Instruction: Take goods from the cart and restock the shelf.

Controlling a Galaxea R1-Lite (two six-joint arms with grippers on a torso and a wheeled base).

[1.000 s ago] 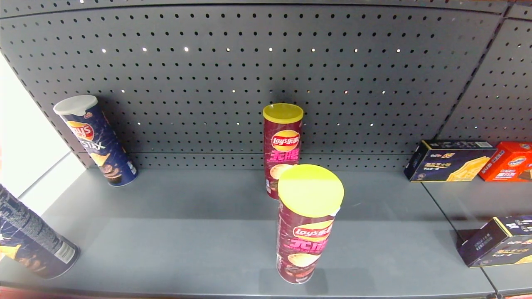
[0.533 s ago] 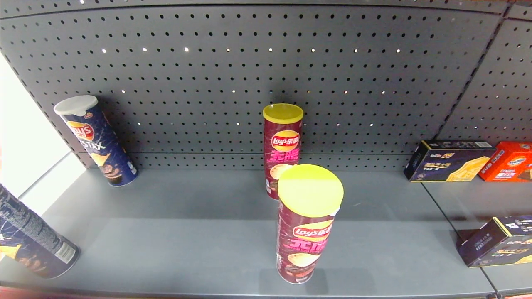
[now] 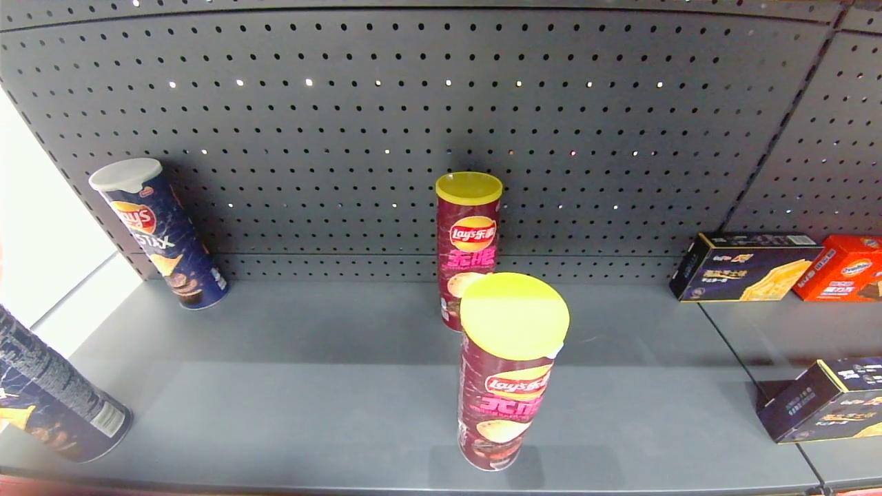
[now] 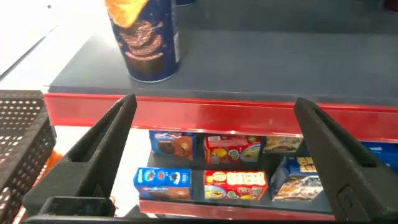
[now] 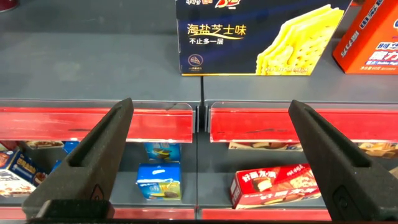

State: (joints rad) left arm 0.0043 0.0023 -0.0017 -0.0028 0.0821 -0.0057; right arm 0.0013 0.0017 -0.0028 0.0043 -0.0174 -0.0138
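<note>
Over the last 1 s nothing on the shelf (image 3: 310, 386) shifts: the front can (image 3: 510, 372) and the rear can (image 3: 468, 241) stand upright at mid-shelf, one behind the other. The left claw (image 4: 214, 109) and the right claw (image 5: 211, 109) hang just before the shelf's red edge, fingers apart and empty. Placement appears finished, so the next step is likely to fetch another item.

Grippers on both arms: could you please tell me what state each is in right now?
Left gripper: open, holding nothing.
Right gripper: open, holding nothing.
</note>
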